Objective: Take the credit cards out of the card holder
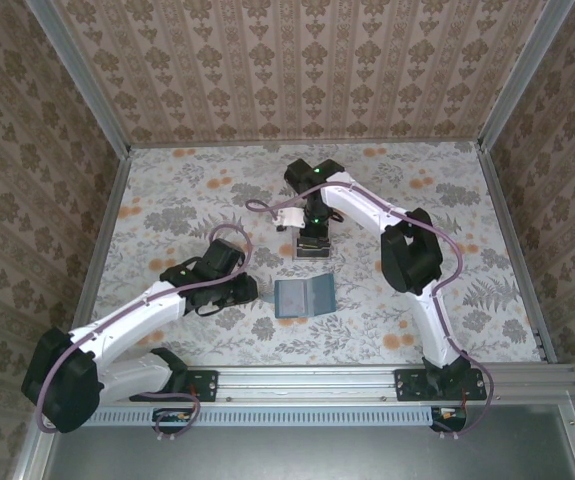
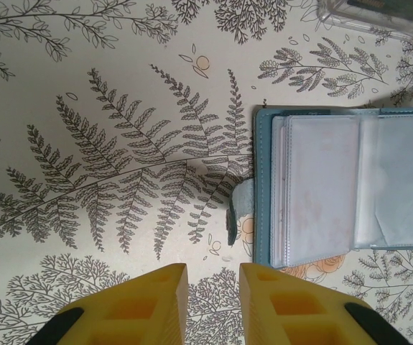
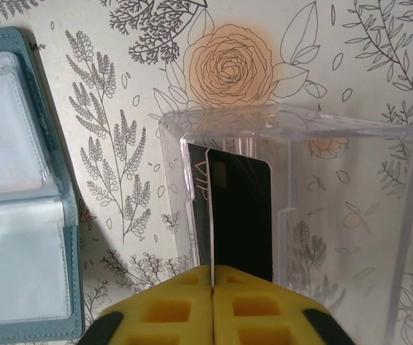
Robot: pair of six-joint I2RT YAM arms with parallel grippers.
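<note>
The teal card holder lies open like a book on the floral table, its clear sleeves facing up; its edge also appears in the right wrist view. My right gripper is shut on a black credit card, held on edge inside a clear plastic box. A second dark card lies in that box. My left gripper hovers just left of the holder, open with bare table between its yellow fingers. From above, the right gripper hangs over the box behind the holder.
The clear plastic box sits just behind the holder and shows at the upper right of the left wrist view. A small closing tab sticks out of the holder's left edge. Patterned walls enclose the table on three sides.
</note>
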